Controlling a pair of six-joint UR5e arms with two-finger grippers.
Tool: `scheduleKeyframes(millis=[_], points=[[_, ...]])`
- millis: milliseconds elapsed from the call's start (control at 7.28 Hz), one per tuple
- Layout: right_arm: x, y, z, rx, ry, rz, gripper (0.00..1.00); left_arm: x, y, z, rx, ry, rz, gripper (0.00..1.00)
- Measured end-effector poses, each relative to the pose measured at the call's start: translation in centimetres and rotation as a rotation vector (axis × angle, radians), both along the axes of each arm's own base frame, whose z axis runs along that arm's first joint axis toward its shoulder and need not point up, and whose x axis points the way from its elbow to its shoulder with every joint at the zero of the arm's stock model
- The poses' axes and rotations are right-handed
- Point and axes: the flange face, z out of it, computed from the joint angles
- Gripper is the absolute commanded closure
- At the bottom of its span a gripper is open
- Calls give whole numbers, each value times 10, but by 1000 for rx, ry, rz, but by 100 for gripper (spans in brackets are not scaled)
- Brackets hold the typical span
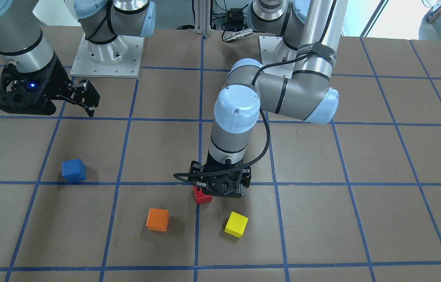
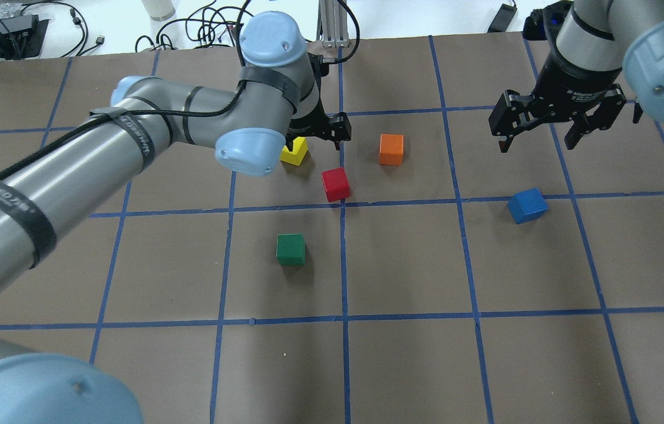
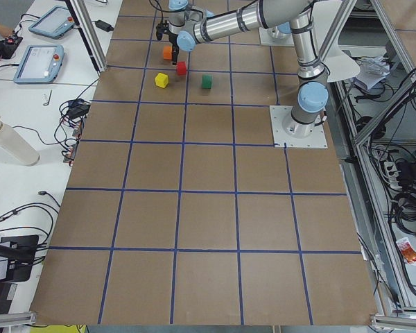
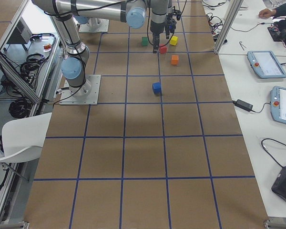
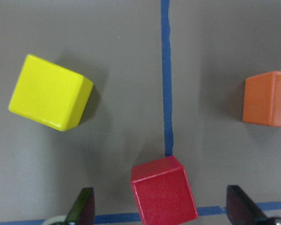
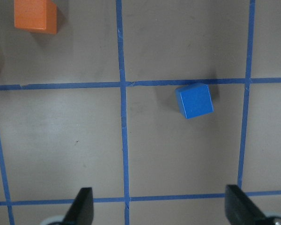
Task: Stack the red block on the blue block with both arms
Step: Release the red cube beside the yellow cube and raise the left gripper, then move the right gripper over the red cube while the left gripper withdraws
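Observation:
The red block (image 2: 336,184) lies on the brown table beside a blue tape line. My left gripper (image 2: 315,138) hovers over it, open and empty. In the left wrist view the red block (image 5: 164,194) sits between the two open fingertips (image 5: 82,208) at the bottom edge. In the front view the left gripper (image 1: 220,191) covers part of the red block (image 1: 202,196). The blue block (image 2: 527,205) lies apart, on my right side. My right gripper (image 2: 537,144) is open and empty, raised beyond the blue block (image 6: 194,100).
A yellow cube (image 2: 294,152) lies just left of the left gripper. An orange cube (image 2: 391,149) lies to the right of the red block. A green cube (image 2: 291,249) lies nearer the robot. Blue tape lines mark a grid on the table (image 2: 402,265).

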Motion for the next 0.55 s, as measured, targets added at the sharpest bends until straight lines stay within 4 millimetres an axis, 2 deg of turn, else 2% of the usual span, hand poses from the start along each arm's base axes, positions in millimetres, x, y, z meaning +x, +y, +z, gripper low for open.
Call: scheduleKeyframes(millis=[275, 550], points=[[18, -21, -7, -46, -7, 39, 0, 66, 5, 54, 29, -28, -107, 0], [72, -50, -27, -78, -10, 125, 0, 123, 26, 115, 75, -42, -111, 0]])
